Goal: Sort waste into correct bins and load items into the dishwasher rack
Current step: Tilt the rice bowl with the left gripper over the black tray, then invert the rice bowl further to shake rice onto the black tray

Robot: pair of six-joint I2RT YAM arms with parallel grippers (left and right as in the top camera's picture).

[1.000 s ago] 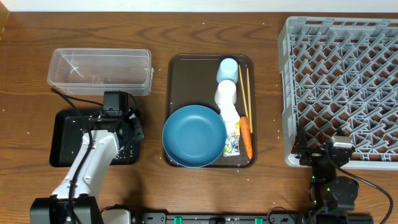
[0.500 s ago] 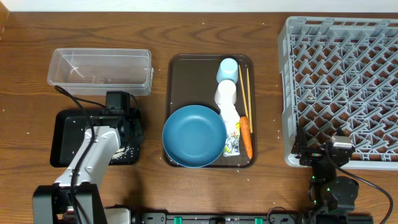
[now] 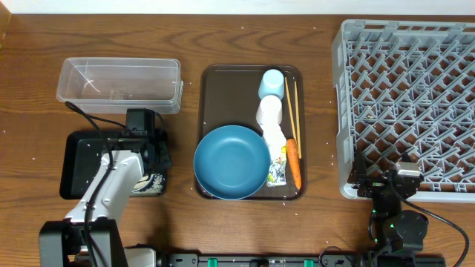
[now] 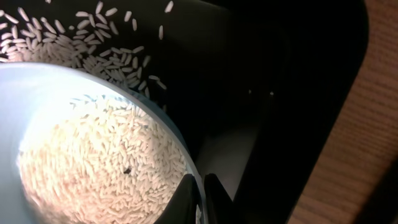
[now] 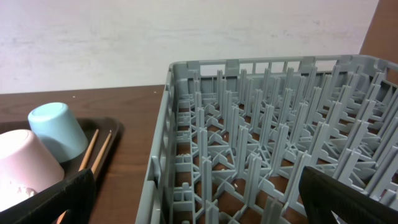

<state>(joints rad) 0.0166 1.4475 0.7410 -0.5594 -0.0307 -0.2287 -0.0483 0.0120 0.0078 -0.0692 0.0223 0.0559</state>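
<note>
Left fingers point(image 4: 215, 200) pinch bowl point(image 4: 93, 162) over black tray point(image 4: 267, 74); right fingers point(image 5: 62, 198) spread | wooden table point(image 3: 326, 111); white wall point(image 5: 155, 31)

I see a smooth, glossy bowl point(image 4: 62, 84), a smooth black plastic tray point(image 4: 261, 62) and a grained wooden surface point(image 4: 373, 155).

White rice point(image 4: 93, 155) in a pale-blue bowl point(image 4: 37, 93); black tray point(image 4: 280, 74); grey lattice rack point(image 5: 261, 124); orange carrot point(image 3: 295, 162); dark-blue plate point(image 3: 231, 162)
</note>
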